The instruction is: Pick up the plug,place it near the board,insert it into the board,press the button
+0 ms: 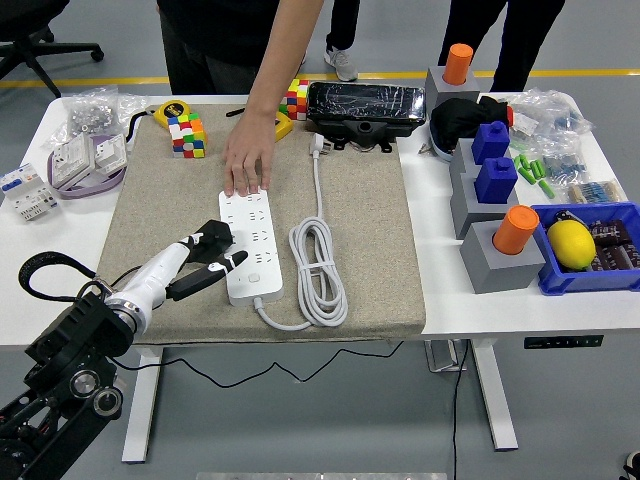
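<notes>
1 left hand (195, 265) — fingers loosely spread, empty — beside plug (218, 237) at unlabelled board (250, 245)

I get bright, even overhead light with soft, short shadows. Glare streaks the glossy black case (365, 101) at 12 o'clock. Focus is sharp; my left arm (70, 360) at 8 o'clock looks slightly soft.

Left arm: black, jointed, entered from the 7 o'clock corner and reached toward 2 o'clock over the surface. Forearm section pale, ending in the left hand (205, 262). Fingers (232, 260) black with small white bands near the tips, extended and slightly spread toward 3 o'clock, palm low. Person's hand (246, 160): came down from 12 o'clock, laid flat, fingers pointing toward 6 o'clock, forearm bare.
</notes>
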You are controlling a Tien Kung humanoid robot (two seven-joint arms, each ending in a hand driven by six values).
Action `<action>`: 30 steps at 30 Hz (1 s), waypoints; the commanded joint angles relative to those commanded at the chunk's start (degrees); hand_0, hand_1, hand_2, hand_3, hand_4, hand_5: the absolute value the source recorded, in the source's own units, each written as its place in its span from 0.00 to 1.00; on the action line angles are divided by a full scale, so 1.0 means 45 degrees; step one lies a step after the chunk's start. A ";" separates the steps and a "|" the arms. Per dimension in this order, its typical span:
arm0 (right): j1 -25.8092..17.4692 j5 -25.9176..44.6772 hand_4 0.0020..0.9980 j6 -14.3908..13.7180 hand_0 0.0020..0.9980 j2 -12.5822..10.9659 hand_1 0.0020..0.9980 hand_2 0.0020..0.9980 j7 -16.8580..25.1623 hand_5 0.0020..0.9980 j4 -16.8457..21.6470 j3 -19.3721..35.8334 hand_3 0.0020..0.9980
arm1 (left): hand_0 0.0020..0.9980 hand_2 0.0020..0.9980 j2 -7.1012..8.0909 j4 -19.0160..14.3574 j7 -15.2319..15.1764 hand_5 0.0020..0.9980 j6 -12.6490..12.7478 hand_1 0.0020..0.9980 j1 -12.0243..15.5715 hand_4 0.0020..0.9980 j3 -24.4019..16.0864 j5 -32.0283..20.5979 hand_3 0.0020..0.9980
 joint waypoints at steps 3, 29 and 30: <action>0.0020 -0.0015 1.00 0.0005 0.78 0.0001 0.72 0.72 0.0018 0.92 0.0000 0.0005 0.75 | 1.00 0.97 -0.0011 0.0216 0.0000 1.00 0.0008 1.00 -0.0094 1.00 0.0046 -0.0091 0.97; 0.0111 -0.0025 1.00 -0.0015 0.78 -0.0034 0.72 0.72 0.0025 0.92 0.0000 0.0015 0.75 | 1.00 0.96 0.0039 0.0518 0.0000 1.00 0.0128 1.00 -0.0914 1.00 0.0498 -0.0113 0.96; 0.0110 -0.0016 1.00 -0.0014 0.78 -0.0031 0.72 0.72 0.0030 0.92 0.0000 0.0015 0.75 | 1.00 0.96 0.0041 0.0513 0.0000 1.00 0.0122 1.00 -0.0953 1.00 0.0537 -0.0101 0.96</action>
